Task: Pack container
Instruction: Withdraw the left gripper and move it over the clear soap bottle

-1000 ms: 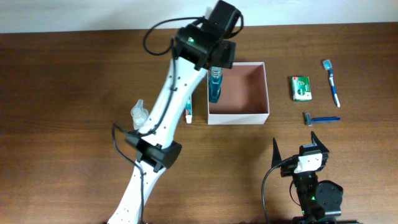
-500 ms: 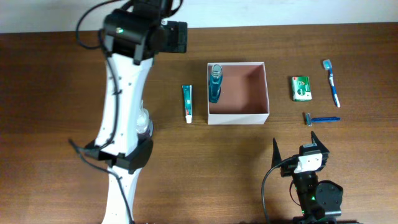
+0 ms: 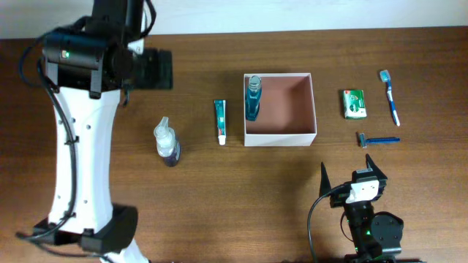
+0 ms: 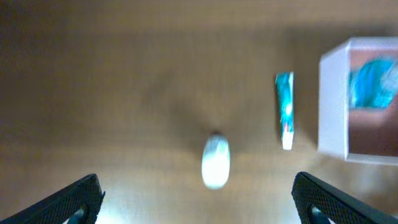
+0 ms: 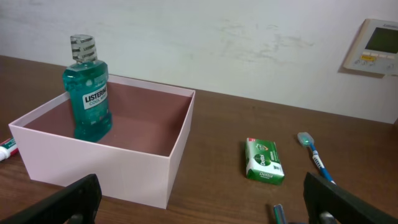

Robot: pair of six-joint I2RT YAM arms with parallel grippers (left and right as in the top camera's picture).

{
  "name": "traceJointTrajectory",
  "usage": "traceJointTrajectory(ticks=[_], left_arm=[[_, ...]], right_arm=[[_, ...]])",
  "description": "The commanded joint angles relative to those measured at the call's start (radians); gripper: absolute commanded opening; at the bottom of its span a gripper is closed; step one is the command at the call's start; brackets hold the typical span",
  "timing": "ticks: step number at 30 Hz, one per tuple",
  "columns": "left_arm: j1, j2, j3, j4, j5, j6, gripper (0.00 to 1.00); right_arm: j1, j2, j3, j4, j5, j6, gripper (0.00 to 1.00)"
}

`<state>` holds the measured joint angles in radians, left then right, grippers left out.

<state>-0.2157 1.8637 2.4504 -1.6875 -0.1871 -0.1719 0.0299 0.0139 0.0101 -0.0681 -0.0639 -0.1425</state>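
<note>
The container is a square white-walled box with a reddish-brown inside, at the table's middle; it also shows in the right wrist view and the left wrist view. A teal mouthwash bottle stands upright in its left corner. A toothpaste tube lies left of the box. A small clear bottle stands further left. My left gripper is open and empty, high above that bottle. My right gripper is open and empty near the front edge.
A green soap packet, a blue toothbrush and a blue razor lie right of the box. The left arm stretches along the table's left side. A thermostat hangs on the back wall.
My left gripper has swung from over the box's left edge to the far left of the table, leaving the mouthwash bottle standing in the box. The right arm has not moved.
</note>
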Motion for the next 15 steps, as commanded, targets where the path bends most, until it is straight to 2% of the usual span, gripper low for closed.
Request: traceJointTrajectory(ticks=[1, 15], left_arm=[[0.011, -0.052, -0.148, 0.000, 0.060, 0.005, 0.99], [0.012, -0.050, -0.561, 0.112, 0.066, 0.005, 0.99]], right_arm=[[0.009, -0.011, -0.005, -0.006, 0.013, 0.001, 0.99], [0.009, -0.011, -0.005, -0.006, 0.013, 0.001, 0.99]])
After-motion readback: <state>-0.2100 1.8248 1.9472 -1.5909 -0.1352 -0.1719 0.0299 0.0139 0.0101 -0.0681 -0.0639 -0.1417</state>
